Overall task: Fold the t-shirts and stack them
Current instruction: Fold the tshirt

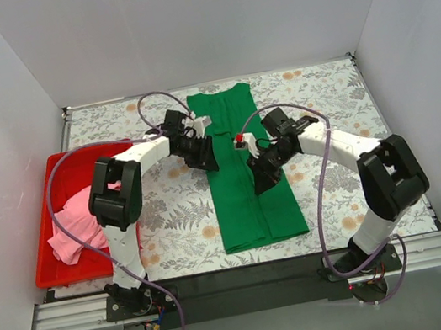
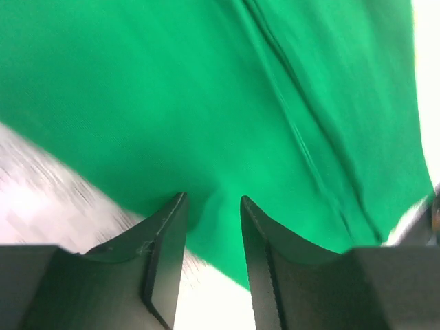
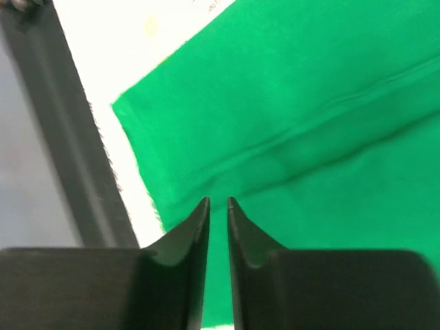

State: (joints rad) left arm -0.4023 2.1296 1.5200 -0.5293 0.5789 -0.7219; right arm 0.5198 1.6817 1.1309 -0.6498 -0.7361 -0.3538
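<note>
Floral cloth tabletop (image 1: 177, 217), white walls (image 1: 194, 16) around. Green t-shirt (image 1: 254, 202) lies folded lengthwise at centre; pink t-shirt (image 1: 73, 228) sits in the red tray (image 1: 48, 265) at the left edge. Left gripper (image 2: 213, 199) parted, right gripper (image 3: 217, 201) nearly closed, over green.

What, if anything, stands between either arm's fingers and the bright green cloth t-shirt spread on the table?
Nothing visible does. The left gripper and right gripper both sit directly over the bright green cloth t-shirt; each wrist view shows only its fabric just ahead.
</note>
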